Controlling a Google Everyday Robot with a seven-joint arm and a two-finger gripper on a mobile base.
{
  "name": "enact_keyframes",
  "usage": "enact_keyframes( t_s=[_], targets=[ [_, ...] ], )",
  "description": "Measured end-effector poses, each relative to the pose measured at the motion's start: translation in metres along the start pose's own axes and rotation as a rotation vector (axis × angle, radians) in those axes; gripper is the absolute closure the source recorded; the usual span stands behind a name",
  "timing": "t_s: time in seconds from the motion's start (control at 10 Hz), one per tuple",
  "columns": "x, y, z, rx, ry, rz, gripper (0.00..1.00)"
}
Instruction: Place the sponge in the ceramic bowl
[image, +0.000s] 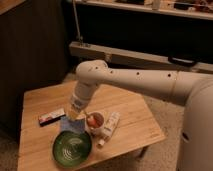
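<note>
The blue sponge (73, 125) sits right under my gripper (75, 116), which is shut on it. The sponge is just past the far rim of the green ceramic bowl (72, 149), which stands near the front left of the wooden table (135, 125). The bowl shows pale spiral lines inside and holds nothing. My white arm (135, 82) reaches in from the right and bends down to the gripper.
A white mug (95, 120) with orange contents stands just right of the gripper. A white tube (110, 128) lies to the mug's right. A flat dark box (51, 117) with a red-white label lies left of the sponge. A dark cabinet stands behind the table.
</note>
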Motion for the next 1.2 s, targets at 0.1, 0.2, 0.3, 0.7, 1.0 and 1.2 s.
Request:
enact_keyframes(
  t_s=[0.1, 0.2, 0.3, 0.7, 1.0, 1.2],
  targets=[
    [0.003, -0.001, 0.007, 0.013, 0.012, -0.009, 0.99],
    [0.006, 0.000, 0.014, 0.017, 0.023, -0.015, 0.99],
    [0.006, 0.005, 0.021, 0.011, 0.038, -0.027, 0.98],
    [0.006, 0.022, 0.026, -0.014, 0.067, -0.043, 0.65],
    [0.004, 0.032, 0.031, -0.028, 0.078, -0.054, 0.35],
    [0.002, 0.033, 0.032, -0.039, 0.081, -0.050, 0.22]
  ],
)
